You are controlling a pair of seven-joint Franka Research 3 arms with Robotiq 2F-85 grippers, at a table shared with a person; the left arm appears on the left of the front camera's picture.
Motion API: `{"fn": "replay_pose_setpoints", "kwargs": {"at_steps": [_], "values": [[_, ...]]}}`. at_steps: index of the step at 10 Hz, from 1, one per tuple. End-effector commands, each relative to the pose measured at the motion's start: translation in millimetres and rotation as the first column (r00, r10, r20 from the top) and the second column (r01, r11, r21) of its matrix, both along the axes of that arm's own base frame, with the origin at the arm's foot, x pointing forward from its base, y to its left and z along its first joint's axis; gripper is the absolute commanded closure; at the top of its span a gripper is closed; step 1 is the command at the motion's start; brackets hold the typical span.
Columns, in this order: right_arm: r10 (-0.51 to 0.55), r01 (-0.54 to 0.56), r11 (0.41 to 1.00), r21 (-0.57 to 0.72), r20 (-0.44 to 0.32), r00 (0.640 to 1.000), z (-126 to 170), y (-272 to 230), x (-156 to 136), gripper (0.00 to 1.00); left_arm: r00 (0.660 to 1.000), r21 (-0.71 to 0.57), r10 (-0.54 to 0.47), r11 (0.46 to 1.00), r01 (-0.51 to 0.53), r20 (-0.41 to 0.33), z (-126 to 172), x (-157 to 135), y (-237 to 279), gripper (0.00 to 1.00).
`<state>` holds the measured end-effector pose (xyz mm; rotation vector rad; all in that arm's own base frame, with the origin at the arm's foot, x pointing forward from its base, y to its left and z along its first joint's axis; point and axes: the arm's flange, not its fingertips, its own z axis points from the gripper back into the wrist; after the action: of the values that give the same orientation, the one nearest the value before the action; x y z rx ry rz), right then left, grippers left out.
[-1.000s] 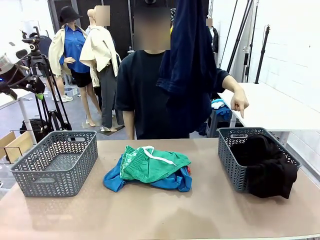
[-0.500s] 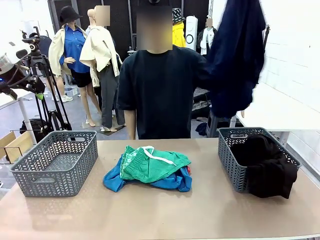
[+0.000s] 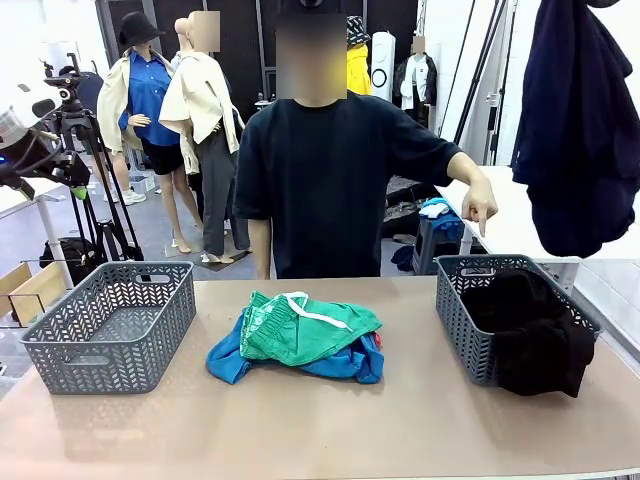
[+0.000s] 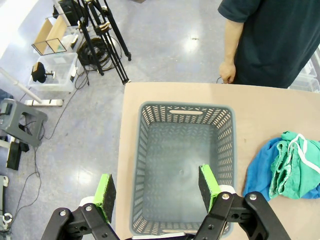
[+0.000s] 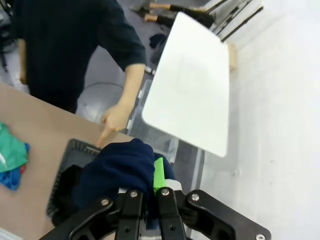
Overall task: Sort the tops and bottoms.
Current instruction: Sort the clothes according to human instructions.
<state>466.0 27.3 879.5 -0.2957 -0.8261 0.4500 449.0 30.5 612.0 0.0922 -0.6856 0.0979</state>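
Front: dangles limp dark navy trousers (image 3: pixel 578 130) high over lattice-walled grey right basket (image 3: pixel 455 320), slumped black garment (image 3: pixel 535 340) inside; crumpled green shorts (image 3: pixel 310 325) mid-table.
Left wrist: spreads left gripper (image 4: pixel 157 187) wide above rectangular perforated left basket (image 4: pixel 145 150).
Right wrist: clamps right gripper (image 5: pixel 150 182) tight on bunched trousers.

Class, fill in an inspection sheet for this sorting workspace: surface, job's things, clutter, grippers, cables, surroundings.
Surface: tan table; left basket and right basket, both grey.
Job's things: black garment in right basket, draped over its rim; navy trousers hanging above that basket; green shorts on a blue garment, mid-table.
Clutter: nothing seen.
Grippers: left gripper open, above left basket; right gripper shut on navy trousers.
Cables: cables coiled on floor by tripod.
Surroundings: person at far side, hand pointing down at right basket.
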Motion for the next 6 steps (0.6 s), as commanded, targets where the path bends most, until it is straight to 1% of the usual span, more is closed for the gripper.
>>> {"fn": "replay_pose_setpoints", "kwargs": {"at_steps": [1, 2, 3, 4, 6], "values": [[-0.039, 0.039, 0.999, 0.028, 0.024, 0.999, -34.1, -5.9, -18.7, 1.0, 1.0, 0.021, 0.003, 1.0, -0.003, -0.006, 0.4, -0.9, 0.9, 0.13], [-0.079, 0.079, 0.997, 0.006, -0.003, 0.997, -54.0, -6.4, -18.6, 1.0, 1.0, 0.021, 0.003, 1.0, -0.003, -0.006, 0.4, -0.9, 0.9, 0.13], [-0.069, 0.069, 0.997, 0.014, -0.041, 0.997, -75.3, -3.8, -17.9, 1.0, 1.0, 0.021, 0.003, 1.0, -0.003, -0.006, 0.4, -0.9, 0.9, 0.13], [-0.078, 0.079, 0.997, 0.011, -0.054, 0.995, -97.3, -0.5, -16.0, 1.0, 1.0, 0.021, 0.003, 1.0, -0.003, -0.006, 0.4, -0.9, 0.9, 0.13], [-0.101, 0.103, 0.994, 0.022, -0.062, 0.993, -131.3, -0.1, -9.2, 1.0, 1.0, 0.021, 0.003, 1.0, -0.003, -0.006, 0.4, -0.9, 0.9, 0.13]]}}
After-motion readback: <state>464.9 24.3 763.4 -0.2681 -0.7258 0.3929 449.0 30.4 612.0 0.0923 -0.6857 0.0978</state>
